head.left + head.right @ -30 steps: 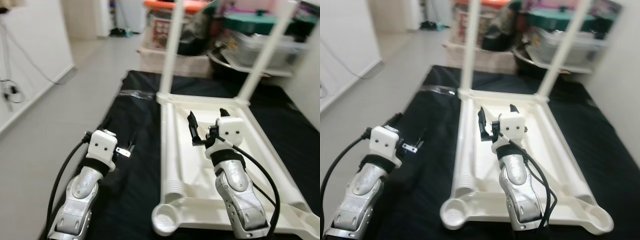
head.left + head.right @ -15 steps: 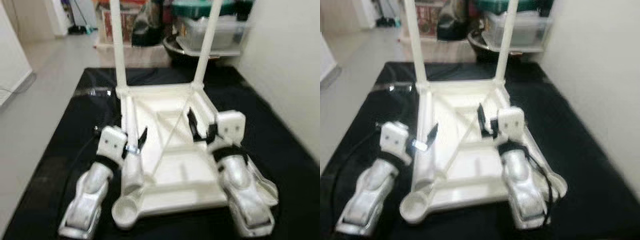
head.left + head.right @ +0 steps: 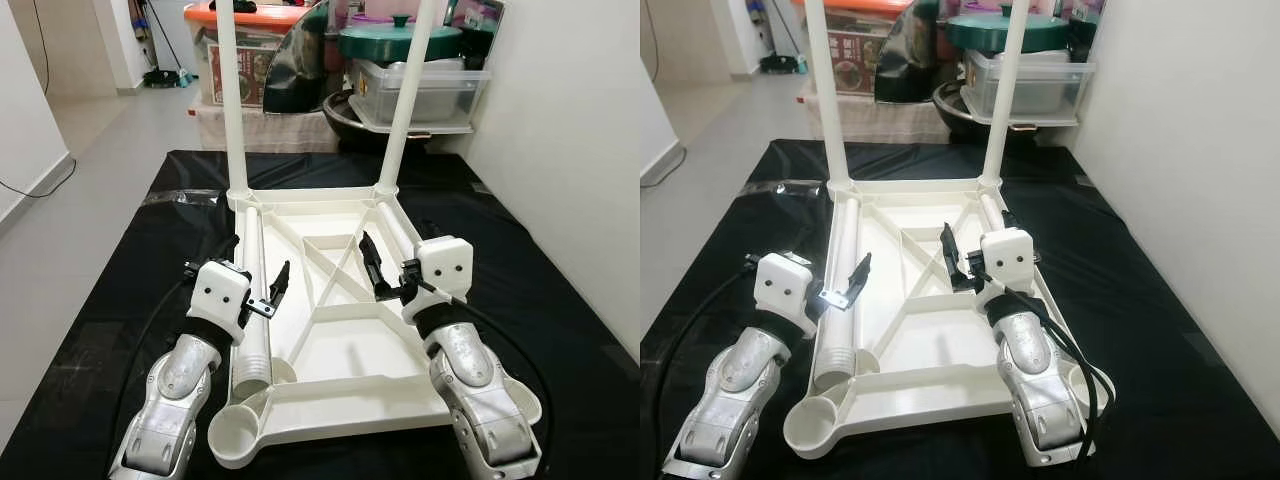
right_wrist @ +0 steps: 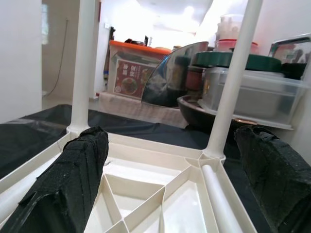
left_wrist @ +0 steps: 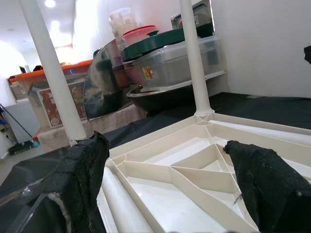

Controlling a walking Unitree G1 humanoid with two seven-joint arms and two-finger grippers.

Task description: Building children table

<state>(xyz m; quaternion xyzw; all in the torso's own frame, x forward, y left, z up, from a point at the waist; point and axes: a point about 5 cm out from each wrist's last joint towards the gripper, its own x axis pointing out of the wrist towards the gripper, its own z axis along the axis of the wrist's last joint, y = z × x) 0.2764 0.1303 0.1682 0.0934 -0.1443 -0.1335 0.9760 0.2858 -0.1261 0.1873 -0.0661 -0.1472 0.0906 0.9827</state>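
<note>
I hold both grippers, left [image 3: 262, 290] and right [image 3: 385, 268], jaws wide, over the upturned white plastic children's table [image 3: 345, 350] on the black floor mat [image 3: 170, 240], two legs [image 3: 228, 100] upright.

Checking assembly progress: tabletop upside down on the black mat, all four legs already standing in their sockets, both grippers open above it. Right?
Not quite. Only two legs stand upright, at the far corners of the tabletop; a near socket is empty, and a loose leg lies along the left edge, per the left eye view.

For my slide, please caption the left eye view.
Both open hands, left and right, hover over the upturned white table with two legs fitted.
</note>
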